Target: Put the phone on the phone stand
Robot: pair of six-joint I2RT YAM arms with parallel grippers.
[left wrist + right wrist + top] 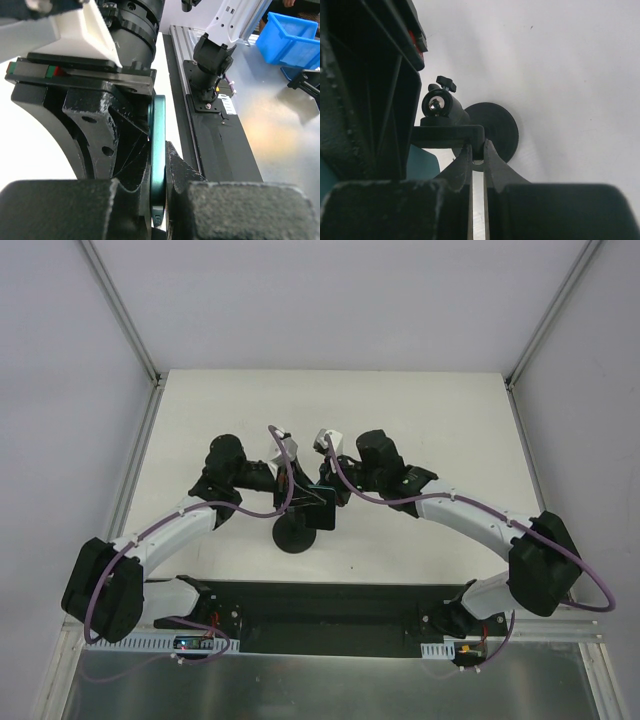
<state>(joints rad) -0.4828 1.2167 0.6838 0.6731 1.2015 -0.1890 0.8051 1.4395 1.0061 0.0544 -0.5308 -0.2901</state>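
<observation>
Clamping left pincer: pressed onto the phone, one finger on each flat face, with the teal edge showing between them.
Phone stand: upright on the white counter, its disc base flat and its neck and cradle rising toward the two pincers.
Phone's place: held in the air edge-up, just above and right of the disc at about cradle height; not yet seated, as far as the top view shows.
Right pincer: fingers pressed nearly together at the end of the cradle bar. It may be nipping that bar to steady it, but the wrist view is too close to be sure.
Step in hand: guiding the phone into the cradle.
Doing it well: keep the slab square to the cradle slot, lower it slowly, and guard the stand against tipping. Loosen the left pinch only once the phone sits inside the cradle lips.
</observation>
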